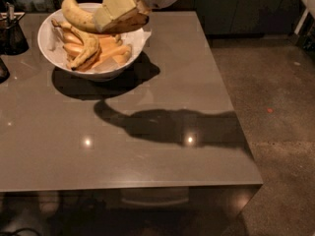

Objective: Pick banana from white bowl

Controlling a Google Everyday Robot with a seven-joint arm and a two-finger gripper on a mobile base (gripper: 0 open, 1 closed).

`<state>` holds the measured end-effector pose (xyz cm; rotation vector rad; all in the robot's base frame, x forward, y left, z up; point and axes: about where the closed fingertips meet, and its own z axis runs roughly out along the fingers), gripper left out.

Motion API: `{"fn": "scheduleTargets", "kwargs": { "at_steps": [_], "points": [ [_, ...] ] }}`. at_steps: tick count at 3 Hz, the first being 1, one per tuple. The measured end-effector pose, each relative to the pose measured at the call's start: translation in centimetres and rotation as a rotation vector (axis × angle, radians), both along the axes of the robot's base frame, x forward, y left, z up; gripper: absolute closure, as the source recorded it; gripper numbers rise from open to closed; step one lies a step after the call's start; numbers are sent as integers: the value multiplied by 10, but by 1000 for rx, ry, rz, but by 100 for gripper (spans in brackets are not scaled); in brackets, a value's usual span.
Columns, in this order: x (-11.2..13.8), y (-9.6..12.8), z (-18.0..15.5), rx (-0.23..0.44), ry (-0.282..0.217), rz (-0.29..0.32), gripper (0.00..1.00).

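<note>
The banana [78,18] is long, curved, yellow with brown speckles and a dark blunt end at the right. It hangs in the air above the white bowl [49,38], stem up at the left. My gripper [118,11] comes in from the top of the camera view and is shut on the banana near its right half; its pale fingers [110,9] cover that part. The white bowl stands on the table at the back left. It still holds a shorter bent speckled banana [88,50] and smooth pale orange-yellow pieces [110,50].
A small dark wire container [11,31] stands left of the bowl at the table's left edge. The grey table [147,132] ends at the right and front, with a dark speckled floor [275,112] beyond.
</note>
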<state>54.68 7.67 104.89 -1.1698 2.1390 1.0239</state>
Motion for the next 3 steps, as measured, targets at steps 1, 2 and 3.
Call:
{"fn": "scheduleTargets", "kwargs": {
  "at_steps": [1,2,3],
  "points": [
    [-25,9,-3,32,42,12,100],
    [-60,22,-52,18,170,26,100],
    [-60,22,-52,18,170,26,100]
  ]
}}
